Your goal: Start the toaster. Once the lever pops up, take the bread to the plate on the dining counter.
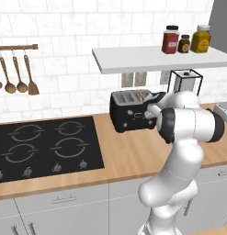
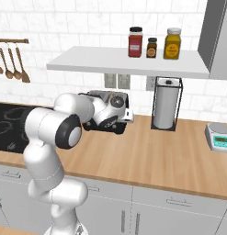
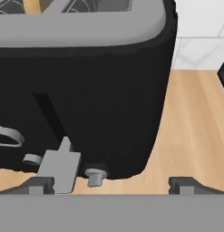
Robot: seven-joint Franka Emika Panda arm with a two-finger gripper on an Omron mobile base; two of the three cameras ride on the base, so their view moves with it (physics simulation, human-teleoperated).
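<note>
gripper (image 3: 111, 183): jaws spread wide, nothing held | toaster (image 3: 81, 90): faced close up, lever (image 3: 59, 170) seen low | bread (image 1: 141, 96): lodged in slot

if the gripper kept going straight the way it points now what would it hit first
Most likely the front face of the black boxy toaster: the open gripper points straight at it, close by, with the grey lever near its left fingertip. Exact depth is unclear.

Even, bright, rendered light with no glare. The white wall shelf (image 2: 128, 64) casts a soft grey shadow on the tiles just beneath it. The black boxy toaster (image 3: 86, 90) below that shelf looks flat and dark close up, edges slightly soft.
</note>
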